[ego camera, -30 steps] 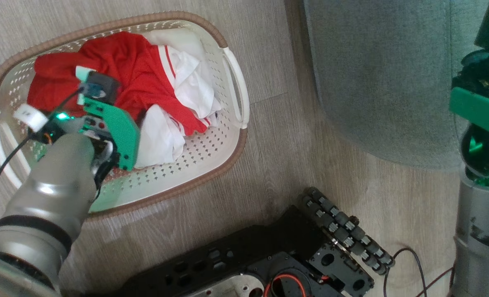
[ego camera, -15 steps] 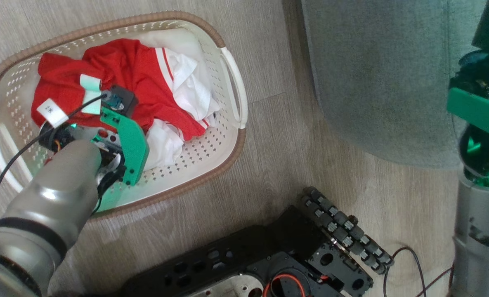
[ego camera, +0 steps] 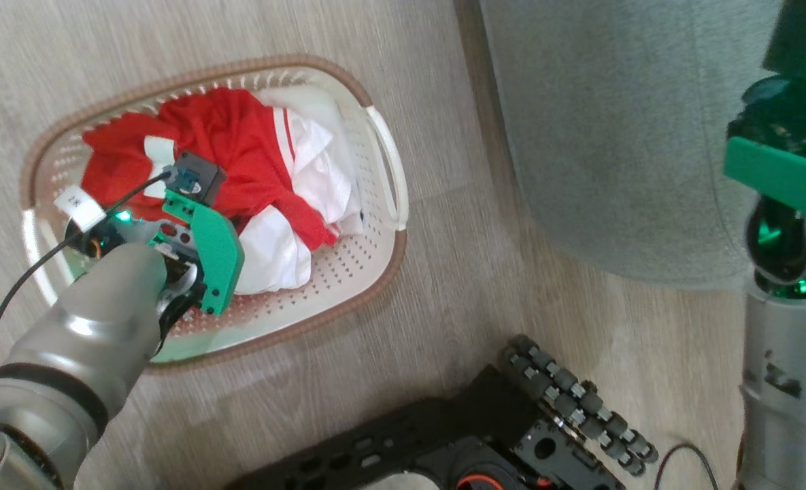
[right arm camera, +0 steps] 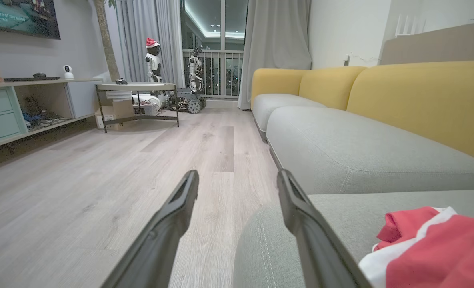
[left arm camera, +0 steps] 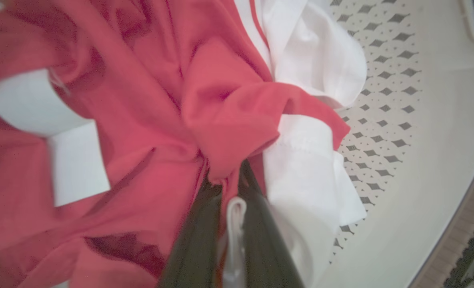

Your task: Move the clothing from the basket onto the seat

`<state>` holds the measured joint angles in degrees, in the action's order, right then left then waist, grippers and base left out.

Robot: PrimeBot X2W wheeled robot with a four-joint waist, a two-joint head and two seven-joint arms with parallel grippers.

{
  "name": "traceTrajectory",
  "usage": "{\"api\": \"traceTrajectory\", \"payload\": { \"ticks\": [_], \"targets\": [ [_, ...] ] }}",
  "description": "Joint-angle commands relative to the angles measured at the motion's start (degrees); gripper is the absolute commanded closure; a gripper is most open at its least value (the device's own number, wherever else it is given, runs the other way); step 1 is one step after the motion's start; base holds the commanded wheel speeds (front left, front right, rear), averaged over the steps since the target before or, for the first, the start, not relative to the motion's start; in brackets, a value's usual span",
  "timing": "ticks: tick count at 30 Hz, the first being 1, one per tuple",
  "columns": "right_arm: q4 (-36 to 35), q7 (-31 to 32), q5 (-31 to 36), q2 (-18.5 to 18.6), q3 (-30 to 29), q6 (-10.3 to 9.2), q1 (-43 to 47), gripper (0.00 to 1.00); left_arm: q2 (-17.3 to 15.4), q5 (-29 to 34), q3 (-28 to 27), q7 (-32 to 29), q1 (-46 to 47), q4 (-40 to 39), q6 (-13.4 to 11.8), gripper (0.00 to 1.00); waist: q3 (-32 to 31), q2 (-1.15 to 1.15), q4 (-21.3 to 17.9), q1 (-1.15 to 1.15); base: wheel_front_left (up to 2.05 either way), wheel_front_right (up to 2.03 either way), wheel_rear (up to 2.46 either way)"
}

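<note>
Down in the basket (ego camera: pixel 348 272), the left gripper (left arm camera: pixel 227 178) is clamped on a red fold of the clothing (ego camera: pixel 239 143) heaped toward the far rim. The seat (ego camera: pixel 613 136) lies rightward past the basket's right end, where the right gripper (right arm camera: pixel 237 173) hangs spread and empty above its front edge.

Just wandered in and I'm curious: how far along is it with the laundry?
Done: one red-and-white garment lies on the seat. In hand: the left gripper is pinched shut on red clothing inside the basket. Left: that pile is not yet lifted out; the right gripper hangs open by the seat.
</note>
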<state>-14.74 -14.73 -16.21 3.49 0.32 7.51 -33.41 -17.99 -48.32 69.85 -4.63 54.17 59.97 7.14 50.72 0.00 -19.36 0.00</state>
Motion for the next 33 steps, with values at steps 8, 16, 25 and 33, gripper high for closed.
{"api": "traceTrajectory", "payload": {
  "ticks": [8, 16, 25, 33],
  "targets": [
    [0.82, -0.27, 0.07, -0.61, 1.90, -0.02, 3.66, 0.00, 1.94, -1.54, -0.52, 7.18, -0.40, 2.55, 0.35, 1.00, -10.94, 0.00, 2.09, 0.00, 0.00, 0.00, 0.00],
    [3.38, -0.27, 0.13, 0.70, 2.74, -0.02, 7.29, 0.00, 5.32, -3.24, -0.31, 14.59, -1.56, 1.46, 0.35, 1.00, -21.29, 0.00, 5.01, 0.00, 0.00, 0.00, 0.00],
    [5.92, -0.27, -1.26, 2.17, 2.72, -0.02, 13.19, 0.00, 8.04, -3.45, -0.45, 18.96, -2.40, -2.58, 0.35, 1.00, -31.48, 0.00, 8.99, 0.00, 0.00, 0.00, 0.00],
    [7.72, -0.27, -4.91, 3.26, 3.91, -0.02, 18.15, 0.00, 7.40, -1.12, -4.77, 19.60, -3.10, -11.33, -1.41, 1.00, -39.16, 0.00, 11.38, 0.00, 0.00, 0.00, 0.00]
  ]
}}
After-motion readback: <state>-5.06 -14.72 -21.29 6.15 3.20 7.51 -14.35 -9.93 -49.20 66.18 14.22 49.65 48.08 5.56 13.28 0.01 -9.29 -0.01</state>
